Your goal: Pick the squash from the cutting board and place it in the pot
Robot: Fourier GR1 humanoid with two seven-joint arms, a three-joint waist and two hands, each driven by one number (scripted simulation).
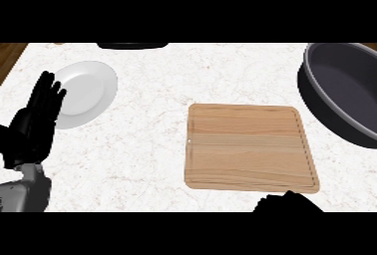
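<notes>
squash: it shows nowhere; where it lies and how it looks I cannot tell.
cutting board (pixel 250 147): light wood, flat on the white bench (pixel 147 149), top bare.
pot (pixel 346 89): dark grey, right of the board.
left hand (pixel 33 127): far left of the board, beside the white plate (pixel 88 92); fingers (pixel 46 94) straight, released.
right hand (pixel 288 201): just below the board; state I cannot tell.

Plate (pixel 88 92) left of cutting board (pixel 250 147), pot (pixel 346 92) right.

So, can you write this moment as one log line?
board: bare; squash: unseen; pot: no squash seen; left hand: open, resting; right hand: bottom edge
</notes>
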